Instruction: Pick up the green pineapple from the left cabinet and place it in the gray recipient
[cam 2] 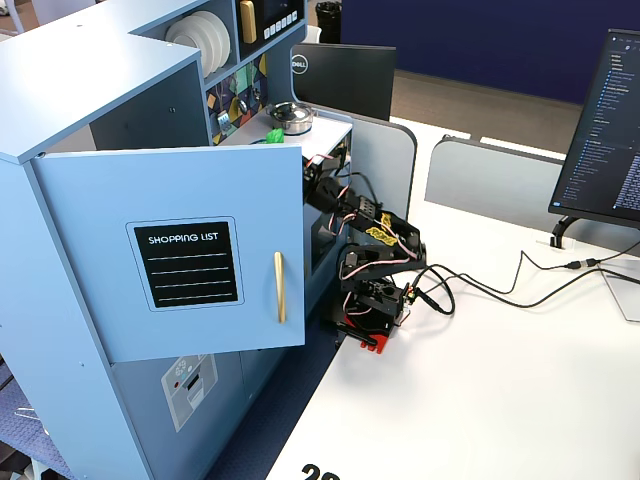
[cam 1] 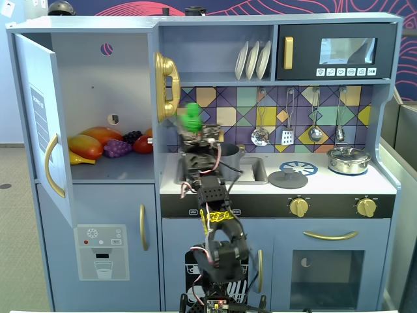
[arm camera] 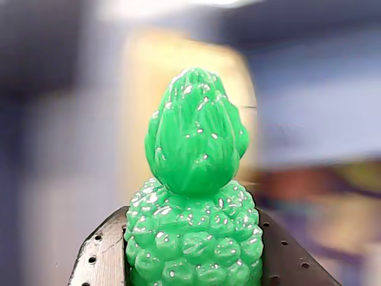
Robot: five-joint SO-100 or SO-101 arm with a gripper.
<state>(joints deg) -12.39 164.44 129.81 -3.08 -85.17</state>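
Even, bright indoor light is filling both fixed views; shadows are staying soft inside the left cabinet (cam 1: pixel 98 98). Microwave window (cam 1: pixel 346 50) is catching a pale reflection. Green pineapple (cam 1: pixel 190 117) is smearing slightly with motion blur there. In the wrist view the pineapple (arm camera: pixel 193 196) is showing sharp, speckled with highlights, background blurring entirely. White desk (cam 2: pixel 520 390) is glaring mildly.

My black plastic five-joint arm (cam 1: pixel 212 195), seen from two fixed cameras.
I note yellow patterned stickers on its links, red and white cables, a circuit board at its base, and dark perforated gripper fingers (arm camera: pixel 98 256).
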